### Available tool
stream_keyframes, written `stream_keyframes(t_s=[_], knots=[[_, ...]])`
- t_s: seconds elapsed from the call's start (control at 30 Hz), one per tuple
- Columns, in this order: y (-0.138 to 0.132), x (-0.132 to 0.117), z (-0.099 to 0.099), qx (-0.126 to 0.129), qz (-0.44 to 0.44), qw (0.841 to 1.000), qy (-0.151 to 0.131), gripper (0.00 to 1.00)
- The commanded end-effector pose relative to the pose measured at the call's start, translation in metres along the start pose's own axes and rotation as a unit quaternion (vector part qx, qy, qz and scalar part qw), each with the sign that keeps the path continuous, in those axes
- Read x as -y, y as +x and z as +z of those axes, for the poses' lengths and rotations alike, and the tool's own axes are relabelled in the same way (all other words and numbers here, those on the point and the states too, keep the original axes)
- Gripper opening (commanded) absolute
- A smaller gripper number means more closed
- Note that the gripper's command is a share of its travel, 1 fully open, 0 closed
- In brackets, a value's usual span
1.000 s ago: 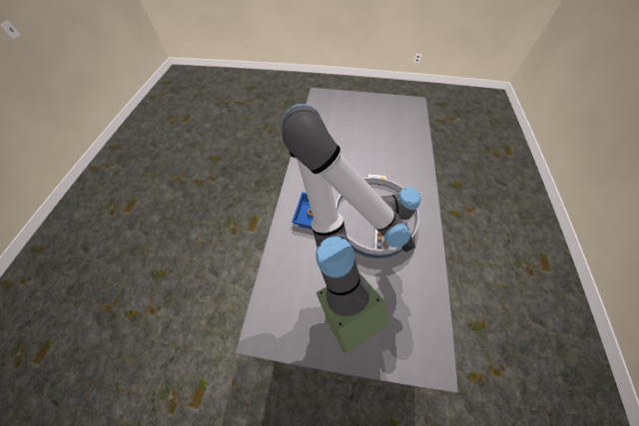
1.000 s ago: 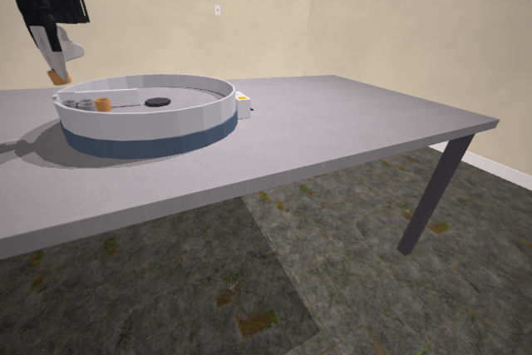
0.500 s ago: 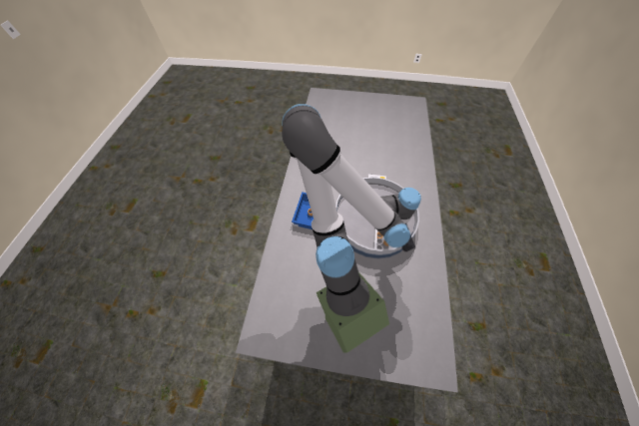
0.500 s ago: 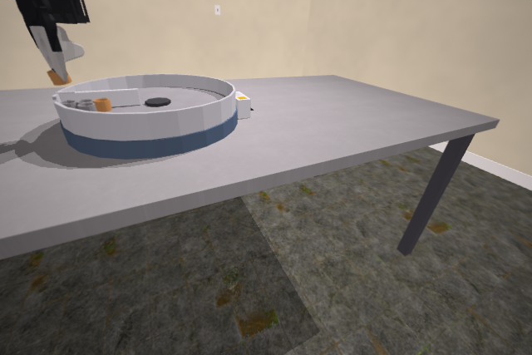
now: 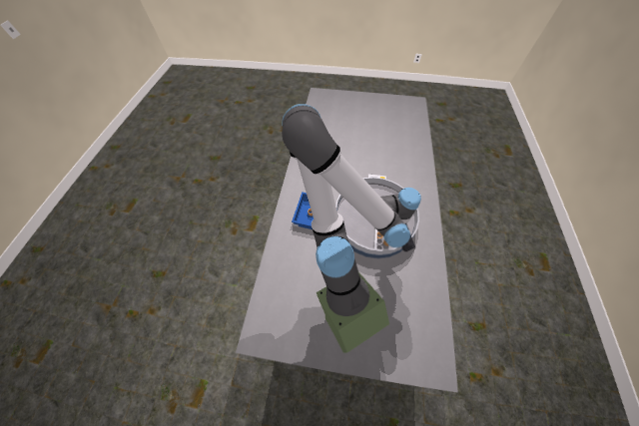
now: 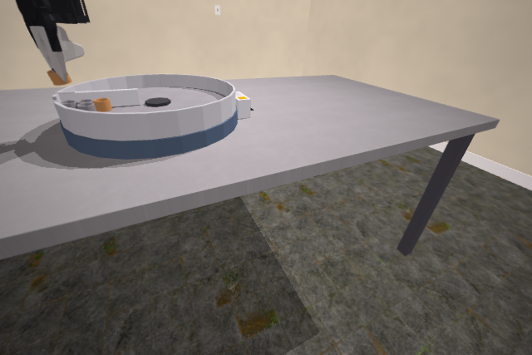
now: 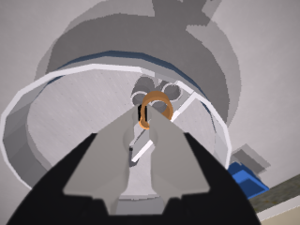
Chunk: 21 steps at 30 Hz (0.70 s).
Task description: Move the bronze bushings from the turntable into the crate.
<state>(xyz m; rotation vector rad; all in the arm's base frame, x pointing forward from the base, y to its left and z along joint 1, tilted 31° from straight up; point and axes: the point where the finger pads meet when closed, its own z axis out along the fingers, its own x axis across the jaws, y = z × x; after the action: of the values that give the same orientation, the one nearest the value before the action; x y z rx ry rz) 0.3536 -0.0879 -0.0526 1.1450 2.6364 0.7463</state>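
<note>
My gripper (image 6: 62, 77) (image 7: 142, 105) is shut on the wall of a bronze bushing (image 6: 57, 77) (image 7: 157, 95), which hangs slightly tilted from the fingertips. It is held above the near edge of the turntable (image 5: 382, 252) (image 6: 150, 122) (image 7: 94, 67). Another bronze bushing (image 6: 103, 105) stands on the turntable beside several steel bushings (image 6: 86, 103) (image 7: 172, 91). The blue crate (image 5: 302, 218) (image 7: 250, 184) sits to the left of the turntable in the top view, with a bronze bushing (image 5: 310, 213) inside. The arm hides part of the crate.
The turntable has a raised wall all round and a straight white divider (image 6: 122, 98) (image 7: 185, 106) beside the bushings. A black disc (image 6: 157, 101) lies at its middle. A small white box (image 6: 243, 107) (image 5: 376, 176) stands against its outside.
</note>
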Motion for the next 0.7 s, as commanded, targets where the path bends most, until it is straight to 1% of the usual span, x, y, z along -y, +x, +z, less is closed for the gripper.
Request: stream_keyframes(t_s=[0.0, 0.67], knots=[[-0.001, 0.0, -0.001, 0.002, -0.001, 1.0, 0.001, 0.0], [0.01, -0.011, 0.001, 0.0, -0.026, 1.0, 0.0, 0.0]])
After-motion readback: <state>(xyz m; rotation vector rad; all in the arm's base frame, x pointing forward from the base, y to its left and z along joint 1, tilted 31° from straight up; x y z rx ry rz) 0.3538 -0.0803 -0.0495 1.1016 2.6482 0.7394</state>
